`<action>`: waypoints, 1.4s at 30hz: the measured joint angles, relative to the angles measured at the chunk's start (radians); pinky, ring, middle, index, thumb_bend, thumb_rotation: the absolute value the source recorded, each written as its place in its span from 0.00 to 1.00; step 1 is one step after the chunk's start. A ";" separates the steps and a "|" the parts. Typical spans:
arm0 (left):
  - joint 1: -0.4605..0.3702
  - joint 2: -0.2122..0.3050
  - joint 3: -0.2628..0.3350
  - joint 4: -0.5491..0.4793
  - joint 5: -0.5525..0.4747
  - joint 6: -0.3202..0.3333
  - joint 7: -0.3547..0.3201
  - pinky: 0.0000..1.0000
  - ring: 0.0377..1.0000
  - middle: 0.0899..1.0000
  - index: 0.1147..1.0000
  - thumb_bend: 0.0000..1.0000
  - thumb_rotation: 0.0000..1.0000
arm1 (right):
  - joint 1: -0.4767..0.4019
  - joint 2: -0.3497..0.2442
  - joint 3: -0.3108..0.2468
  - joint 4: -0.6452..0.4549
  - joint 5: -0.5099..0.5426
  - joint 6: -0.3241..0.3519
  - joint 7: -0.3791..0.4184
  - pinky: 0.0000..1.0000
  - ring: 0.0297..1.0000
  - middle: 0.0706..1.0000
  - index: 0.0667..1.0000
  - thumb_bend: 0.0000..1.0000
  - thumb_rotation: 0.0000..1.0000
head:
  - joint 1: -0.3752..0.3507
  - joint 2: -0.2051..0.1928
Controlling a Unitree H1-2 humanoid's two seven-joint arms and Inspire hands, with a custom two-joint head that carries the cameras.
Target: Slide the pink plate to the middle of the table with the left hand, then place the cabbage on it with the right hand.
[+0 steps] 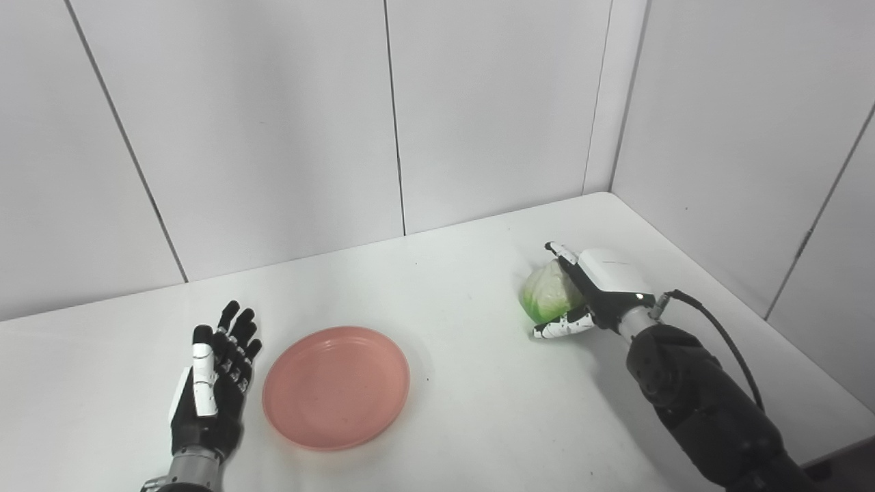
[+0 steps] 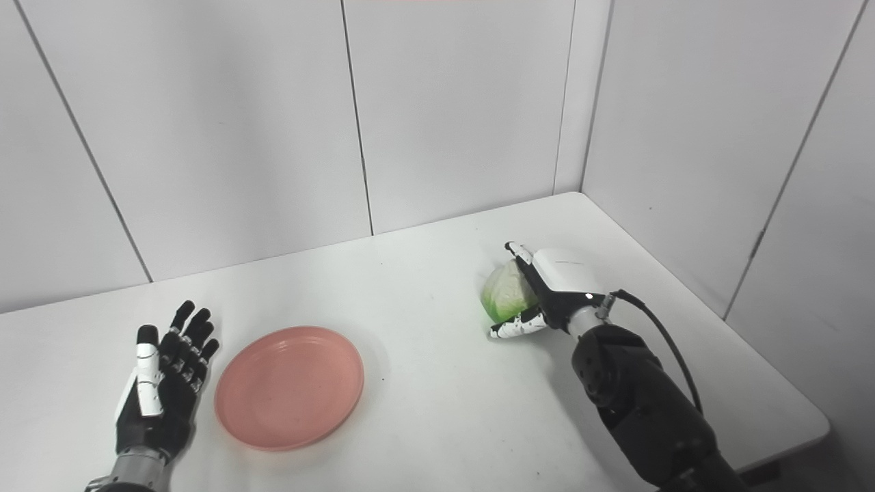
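Note:
The pink plate (image 1: 336, 386) lies flat on the white table (image 1: 465, 287), left of centre and near the front. My left hand (image 1: 212, 383) rests just left of the plate with its fingers spread, open and empty, a small gap from the rim. The green and white cabbage (image 1: 543, 294) sits on the table at the right. My right hand (image 1: 595, 290) is against its right side, fingers over the top and thumb under the front, closing around it. The cabbage still seems to rest on the table.
Grey wall panels (image 1: 273, 137) stand close behind the table and along its right side (image 1: 738, 137), forming a corner at the back right. A black cable (image 1: 724, 342) loops off my right wrist. The table's right edge (image 2: 786, 383) is near my right forearm.

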State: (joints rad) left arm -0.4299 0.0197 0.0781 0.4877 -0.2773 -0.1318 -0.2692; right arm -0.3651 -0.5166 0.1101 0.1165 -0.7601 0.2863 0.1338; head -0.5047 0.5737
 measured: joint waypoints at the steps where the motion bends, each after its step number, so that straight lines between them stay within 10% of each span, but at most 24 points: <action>1: 0.000 0.000 -0.001 0.000 0.000 0.000 0.000 1.00 1.00 0.97 0.96 0.83 1.00 | -0.002 0.002 0.000 0.010 0.003 -0.003 -0.014 0.54 0.73 0.87 0.88 0.93 0.25 | 0.000 0.000; 6: 0.000 0.000 -0.002 0.001 0.000 0.000 -0.006 1.00 1.00 0.97 0.97 0.82 1.00 | -0.015 0.033 0.000 0.093 0.011 -0.036 -0.158 0.42 0.55 0.73 0.78 0.86 0.05 | 0.003 0.002; 11: 0.000 0.000 -0.002 0.001 0.000 0.000 -0.006 1.00 1.00 0.97 0.97 0.82 1.00 | -0.028 0.060 -0.006 0.216 0.037 -0.158 -0.365 0.32 0.39 0.46 0.54 0.53 0.00 | 0.003 0.003; 16: -0.002 -0.001 -0.001 0.008 0.000 0.000 -0.006 1.00 1.00 0.98 0.97 0.82 1.00 | -0.028 0.073 -0.004 0.254 0.045 -0.194 -0.458 0.32 0.40 0.47 0.48 0.51 0.00 | 0.003 0.003; 24: -0.002 -0.002 -0.003 0.006 0.001 0.000 -0.006 1.00 1.00 0.97 0.96 0.81 1.00 | -0.021 0.082 0.001 0.274 0.050 -0.240 -0.538 0.33 0.39 0.46 0.49 0.51 0.00 | 0.017 0.006; 35: 0.012 -0.008 -0.017 -0.021 0.039 -0.001 0.018 1.00 0.99 0.96 0.95 0.81 1.00 | -0.005 0.169 0.009 0.010 0.050 -0.276 -0.552 0.31 0.39 0.46 0.49 0.51 0.00 | 0.100 0.018; 42: 0.045 -0.038 -0.042 -0.075 0.090 0.000 0.065 0.99 0.97 0.93 0.93 0.81 1.00 | -0.006 0.275 0.064 -0.024 0.077 -0.316 -0.533 0.31 0.38 0.46 0.49 0.51 0.00 | 0.315 0.043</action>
State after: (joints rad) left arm -0.3846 -0.0179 0.0357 0.4130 -0.1870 -0.1314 -0.2044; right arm -0.3712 -0.2413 0.1740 0.0921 -0.6836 -0.0296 -0.3996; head -0.1892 0.6166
